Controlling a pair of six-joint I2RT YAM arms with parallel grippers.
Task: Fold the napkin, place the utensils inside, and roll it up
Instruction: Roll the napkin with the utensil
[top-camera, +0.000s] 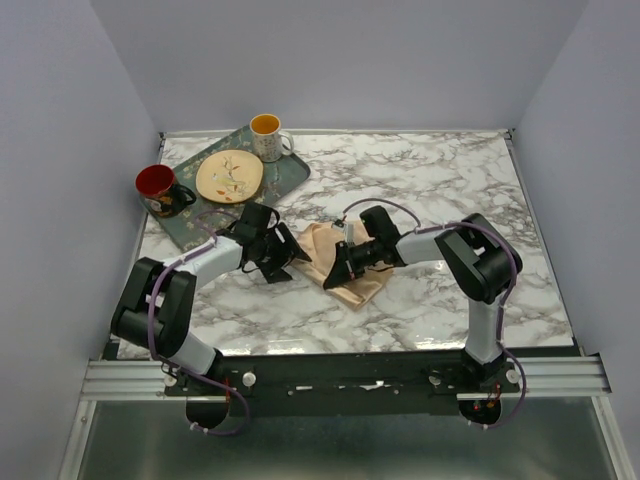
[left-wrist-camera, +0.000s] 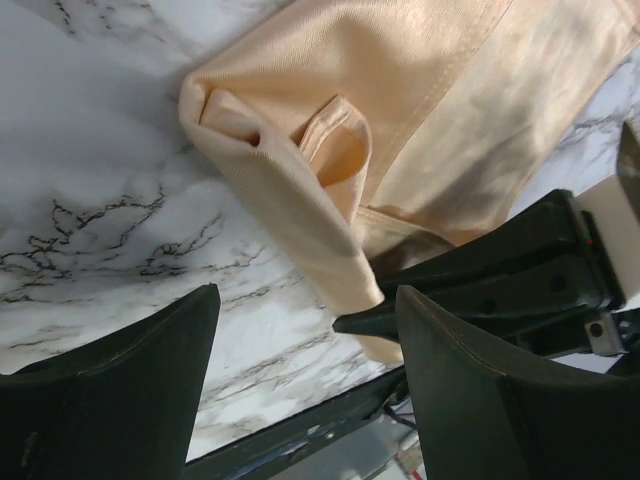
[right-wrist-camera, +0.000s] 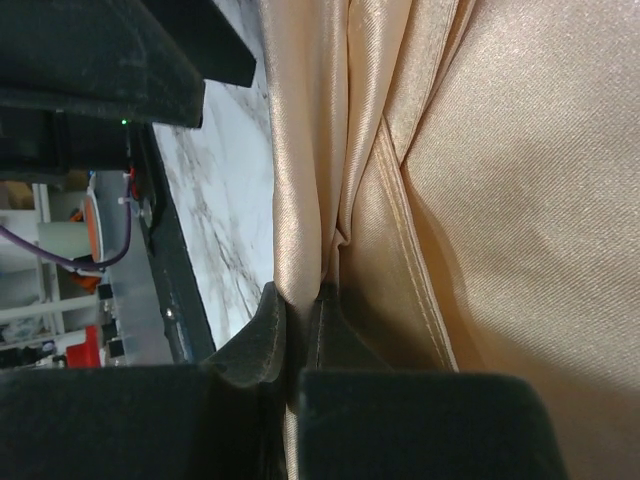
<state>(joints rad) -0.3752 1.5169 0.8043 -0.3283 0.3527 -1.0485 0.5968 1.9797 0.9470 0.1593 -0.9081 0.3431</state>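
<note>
Pinching napkin (right-wrist-camera: 500, 200) fold (right jaws) | left jaws spread over marble (left-wrist-camera: 90, 150)

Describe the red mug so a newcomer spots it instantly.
Far-left corner of the marble table: a green tray. The red mug stands at its left end, beside the floral plate. Red inside, dark outside; the other mug is pale with yellow.
</note>
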